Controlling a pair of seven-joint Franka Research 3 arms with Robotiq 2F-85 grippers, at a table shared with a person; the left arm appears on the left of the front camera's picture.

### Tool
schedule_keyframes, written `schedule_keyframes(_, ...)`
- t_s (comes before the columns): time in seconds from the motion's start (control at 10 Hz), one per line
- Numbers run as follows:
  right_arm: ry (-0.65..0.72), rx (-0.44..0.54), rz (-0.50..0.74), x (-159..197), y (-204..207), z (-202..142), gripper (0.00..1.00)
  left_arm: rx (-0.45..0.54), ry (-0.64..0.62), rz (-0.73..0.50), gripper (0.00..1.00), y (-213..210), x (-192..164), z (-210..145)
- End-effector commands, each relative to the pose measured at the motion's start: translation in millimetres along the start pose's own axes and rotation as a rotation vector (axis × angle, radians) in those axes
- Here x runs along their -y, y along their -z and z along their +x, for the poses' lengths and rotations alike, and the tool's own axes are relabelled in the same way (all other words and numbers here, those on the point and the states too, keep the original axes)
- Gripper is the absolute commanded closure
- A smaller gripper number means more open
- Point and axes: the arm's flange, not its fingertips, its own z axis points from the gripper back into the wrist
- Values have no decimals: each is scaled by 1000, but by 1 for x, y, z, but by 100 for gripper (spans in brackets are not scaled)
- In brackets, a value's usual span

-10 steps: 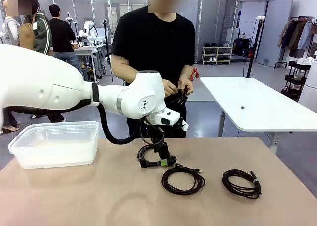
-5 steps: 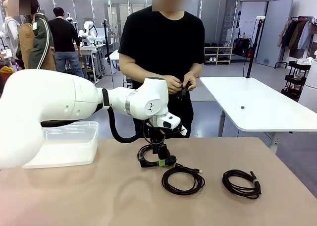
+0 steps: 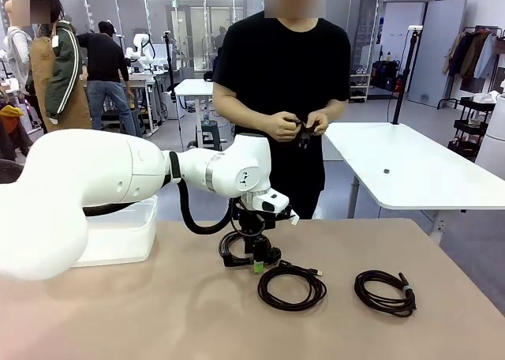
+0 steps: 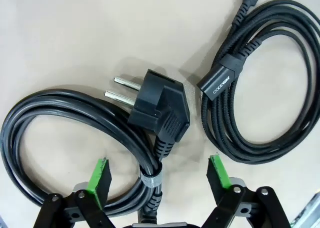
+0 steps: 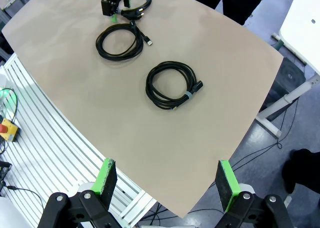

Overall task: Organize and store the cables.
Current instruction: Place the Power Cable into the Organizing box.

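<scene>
Three black cable coils lie on the tan table [image 3: 158, 313]. My left gripper [image 3: 257, 263] hangs open just over the power cable coil [image 3: 229, 246]. In the left wrist view the left gripper [image 4: 159, 175] straddles that coil's [image 4: 60, 108] grey-tied section, with its two-pin plug [image 4: 160, 108] just ahead of the green pads. A braided coil [image 3: 290, 286] lies beside it, also [image 4: 270, 88]. A third, tied coil [image 3: 385, 291] lies to the right. My right gripper [image 5: 165, 180] is open, high above the table, with the tied coil [image 5: 170, 85] below it. The person's hands [image 3: 293, 126] hold another small black cable.
A clear plastic bin [image 3: 126, 234] stands at the table's left, largely hidden behind my left arm. The table's edge [image 5: 150, 195] passes below the right gripper, with a white slatted surface [image 5: 50, 138] and grey floor beyond. A white table [image 3: 402, 170] stands behind on the right.
My left arm's elbow has swung across the bin and the wrist has sunk slightly toward the power cable coil. The person has stepped to the right, still handling the cable.
</scene>
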Motion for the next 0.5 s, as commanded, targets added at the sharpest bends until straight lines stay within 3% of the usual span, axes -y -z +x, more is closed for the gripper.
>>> schedule_keyframes(0.0, -6, -2, 3, -1, 1, 1, 0, -24, 16, 2, 61, -11, -7, 9)
schedule_keyframes(0.1, -6, -2, 3, -1, 1, 1, 0, -19, 22, 4, 100, -12, -5, 8)
schedule_keyframes(0.3, -6, -2, 3, -1, 1, 1, 0, -26, 21, 6, 100, -10, -3, 6)
schedule_keyframes(0.4, -6, -2, 3, -1, 1, 1, 0, -27, 23, 5, 86, -9, -3, 6)
